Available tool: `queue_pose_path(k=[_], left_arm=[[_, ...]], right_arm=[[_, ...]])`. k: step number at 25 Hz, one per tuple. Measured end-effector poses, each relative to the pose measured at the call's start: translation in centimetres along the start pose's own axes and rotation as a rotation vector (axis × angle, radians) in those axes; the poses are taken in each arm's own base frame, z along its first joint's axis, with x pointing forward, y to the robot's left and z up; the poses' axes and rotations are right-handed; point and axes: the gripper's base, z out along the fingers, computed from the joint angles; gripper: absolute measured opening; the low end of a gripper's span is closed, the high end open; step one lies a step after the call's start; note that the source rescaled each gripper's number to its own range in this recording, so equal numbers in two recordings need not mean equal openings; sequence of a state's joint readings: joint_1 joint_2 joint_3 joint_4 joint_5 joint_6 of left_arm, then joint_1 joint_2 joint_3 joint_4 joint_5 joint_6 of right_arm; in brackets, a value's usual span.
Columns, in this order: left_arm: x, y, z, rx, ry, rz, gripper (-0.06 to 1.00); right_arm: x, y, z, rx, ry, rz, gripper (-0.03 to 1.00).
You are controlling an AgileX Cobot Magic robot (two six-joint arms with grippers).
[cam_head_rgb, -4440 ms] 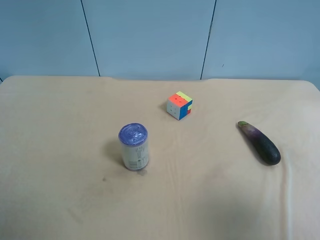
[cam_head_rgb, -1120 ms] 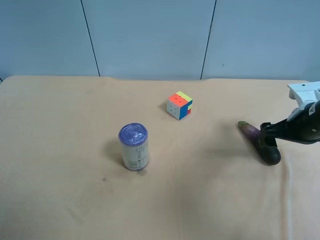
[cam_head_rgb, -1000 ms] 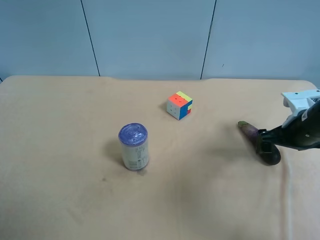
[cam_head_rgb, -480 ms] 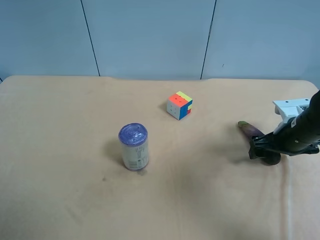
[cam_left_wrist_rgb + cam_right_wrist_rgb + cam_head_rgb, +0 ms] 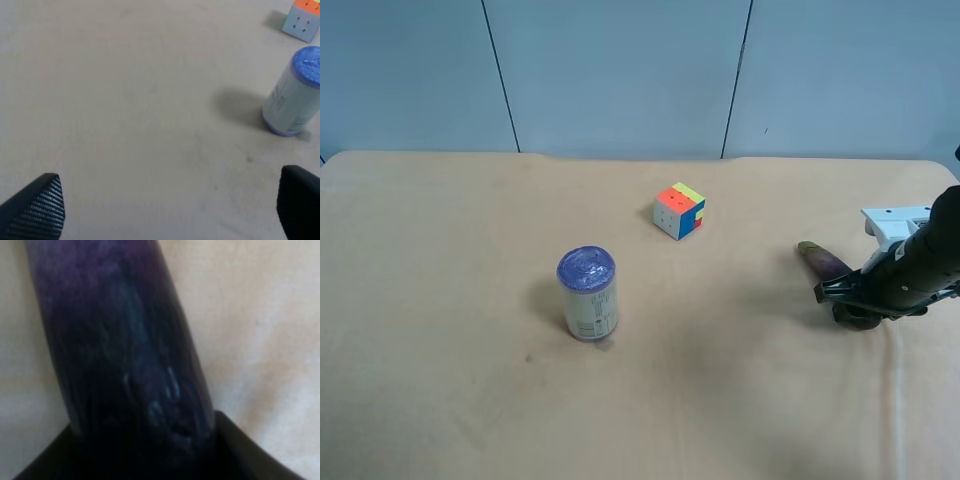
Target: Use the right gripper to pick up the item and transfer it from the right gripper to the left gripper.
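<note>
The eggplant [image 5: 823, 262] lies on the tan cloth at the exterior high view's right, its greenish stem tip pointing away from the arm. My right gripper [image 5: 847, 302], on the black arm with the white housing [image 5: 894, 222], is down over its thick end. In the right wrist view the eggplant [image 5: 115, 340] fills the frame and the black fingers [image 5: 245, 450] touch both its sides. My left gripper [image 5: 167, 177] is open and empty over bare cloth. It is out of the exterior high view.
A purple-lidded can [image 5: 587, 293] stands left of centre; it also shows in the left wrist view [image 5: 292, 92]. A multicoloured cube [image 5: 679, 210] sits further back, and in the left wrist view [image 5: 302, 20]. The cloth [image 5: 440, 380] has a fold at the right.
The right arm came in from the right, reached the eggplant and lowered onto its thick end. The eggplant still lies on the cloth. The can and cube have not moved.
</note>
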State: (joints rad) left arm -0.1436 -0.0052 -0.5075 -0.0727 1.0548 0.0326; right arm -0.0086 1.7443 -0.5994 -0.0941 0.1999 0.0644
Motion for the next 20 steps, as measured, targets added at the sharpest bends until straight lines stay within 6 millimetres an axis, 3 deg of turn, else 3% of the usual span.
queue_pose_path(k=[5, 9, 20], left_arm=[[0.0, 0.0, 0.0, 0.000, 0.000, 0.000, 0.74], [0.0, 0.0, 0.0, 0.000, 0.000, 0.000, 0.74], [0.0, 0.0, 0.0, 0.000, 0.000, 0.000, 0.74]], right_arm=[[-0.1, 0.0, -0.1, -0.006, -0.005, 0.029, 0.00], [-0.5, 0.4, -1.3, -0.012, -0.053, 0.028, 0.00], [-1.9, 6.3, -7.9, -0.120, -0.372, -0.231, 0.00]])
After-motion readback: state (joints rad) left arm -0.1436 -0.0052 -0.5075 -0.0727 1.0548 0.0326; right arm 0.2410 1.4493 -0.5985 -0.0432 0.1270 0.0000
